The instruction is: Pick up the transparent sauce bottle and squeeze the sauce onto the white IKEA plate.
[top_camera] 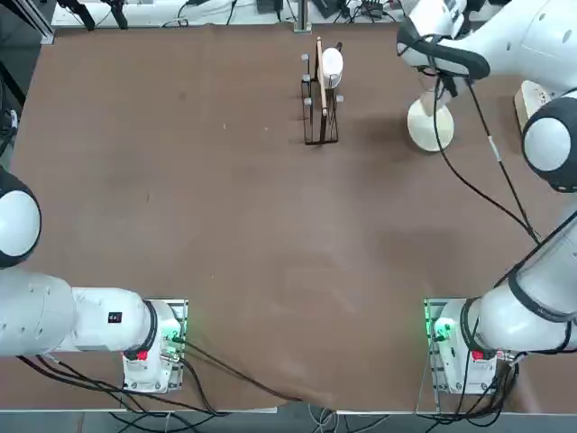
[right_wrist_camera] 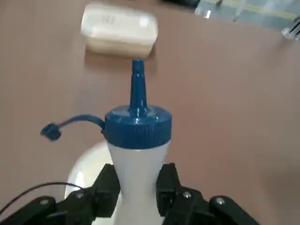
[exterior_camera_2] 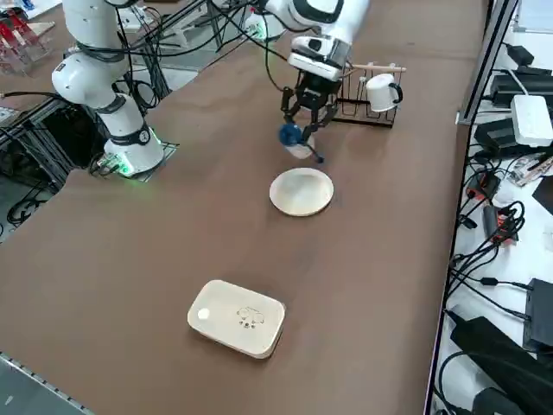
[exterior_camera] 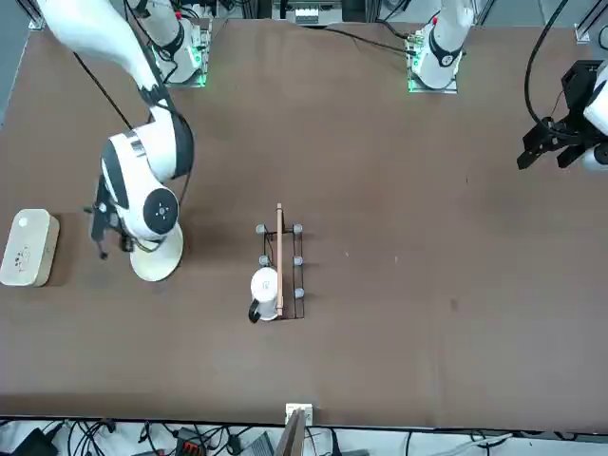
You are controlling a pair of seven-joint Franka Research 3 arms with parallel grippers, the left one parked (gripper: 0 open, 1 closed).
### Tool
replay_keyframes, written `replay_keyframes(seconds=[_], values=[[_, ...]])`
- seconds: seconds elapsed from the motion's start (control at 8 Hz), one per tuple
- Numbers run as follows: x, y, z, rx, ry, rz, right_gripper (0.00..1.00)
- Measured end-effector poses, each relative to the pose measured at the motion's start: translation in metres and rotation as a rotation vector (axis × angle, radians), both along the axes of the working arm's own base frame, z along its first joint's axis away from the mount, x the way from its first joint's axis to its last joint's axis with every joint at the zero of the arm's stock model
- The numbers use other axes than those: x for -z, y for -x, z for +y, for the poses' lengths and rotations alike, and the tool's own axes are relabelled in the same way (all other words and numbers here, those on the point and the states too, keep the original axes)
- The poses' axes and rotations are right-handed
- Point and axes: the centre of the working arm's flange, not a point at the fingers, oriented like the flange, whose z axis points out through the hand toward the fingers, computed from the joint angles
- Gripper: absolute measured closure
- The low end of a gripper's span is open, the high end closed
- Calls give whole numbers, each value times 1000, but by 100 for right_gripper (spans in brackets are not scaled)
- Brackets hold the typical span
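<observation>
My right gripper [right_wrist_camera: 137, 182] is shut on the transparent sauce bottle [right_wrist_camera: 138, 159], whose whitish body sits between the black fingers [right_wrist_camera: 108, 182]. Its blue cap [right_wrist_camera: 137, 125] has a pointed nozzle, and a tethered lid dangles beside it. In the right side view the gripper [exterior_camera_2: 304, 119] holds the bottle [exterior_camera_2: 295, 145] tilted in the air, just past the rack-side edge of the white plate [exterior_camera_2: 301, 191]. The plate [top_camera: 430, 124] is partly covered by my wrist from above. It also shows under the bottle in the wrist view as the plate [right_wrist_camera: 86, 166], and from across the table as the plate [exterior_camera: 158, 260].
A white rounded-rectangular box [exterior_camera_2: 238, 317] lies on the table beyond the plate, toward the right edge [exterior_camera: 27, 248]. A black wire rack [top_camera: 320, 101] holding a white mug [top_camera: 332, 63] and a wooden stick stands at the far middle of the brown table [top_camera: 234, 234].
</observation>
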Motion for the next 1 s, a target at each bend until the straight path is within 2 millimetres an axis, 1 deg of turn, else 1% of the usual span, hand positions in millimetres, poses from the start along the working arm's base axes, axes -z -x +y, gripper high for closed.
replay_keyframes(seconds=[0.12, 0.25, 0.5, 0.75, 0.88, 1.0], values=[[4, -2, 16, -24, -107, 25, 56], [6, -1, 28, -38, -207, 54, 56], [9, 1, 41, -43, -355, 92, 56], [26, -2, 44, -69, -499, 150, 56], [38, -8, 39, -74, -579, 155, 56], [49, -14, 31, -77, -639, 155, 56]])
